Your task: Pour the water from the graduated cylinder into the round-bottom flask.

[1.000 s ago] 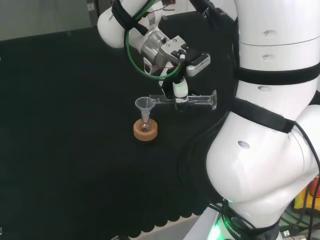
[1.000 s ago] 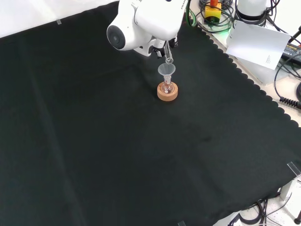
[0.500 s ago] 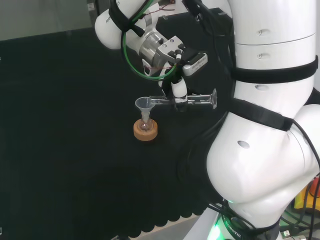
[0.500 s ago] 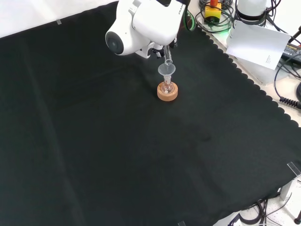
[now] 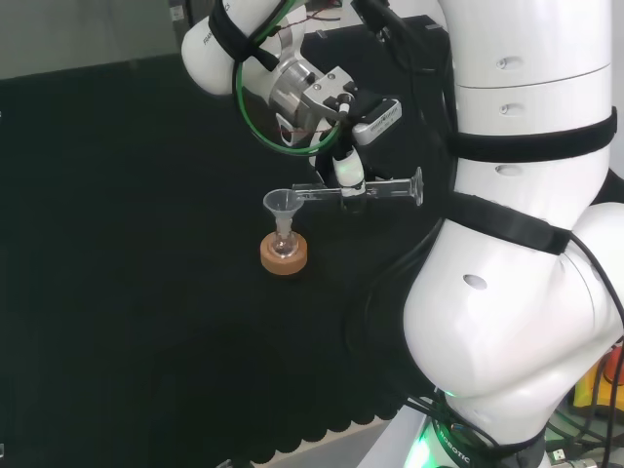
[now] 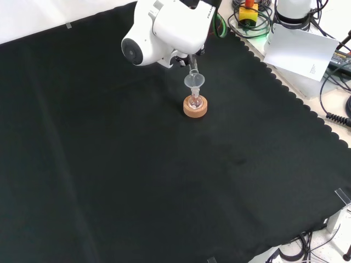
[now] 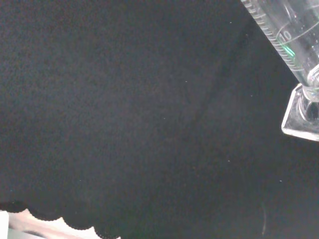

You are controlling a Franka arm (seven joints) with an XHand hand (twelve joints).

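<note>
- The hand (image 5: 348,175) has its fingers closed around the graduated cylinder (image 5: 375,191), held almost flat in the head view.
- Its mouth is over the funnel (image 5: 282,204) in the round-bottom flask (image 5: 284,244), which sits on a cork ring (image 5: 284,255).
- Risk: the light funnel may tip if the cylinder lip touches it, and water would spill.

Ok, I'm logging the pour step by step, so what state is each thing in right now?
Hand: shut on the cylinder, holding it above the cloth.
Cylinder: lying about level, mouth at the funnel's rim, foot pointing away.
Funnel: upright in the flask's neck.
Flask: upright on its cork ring.
Cork ring: flat on the cloth.
</note>
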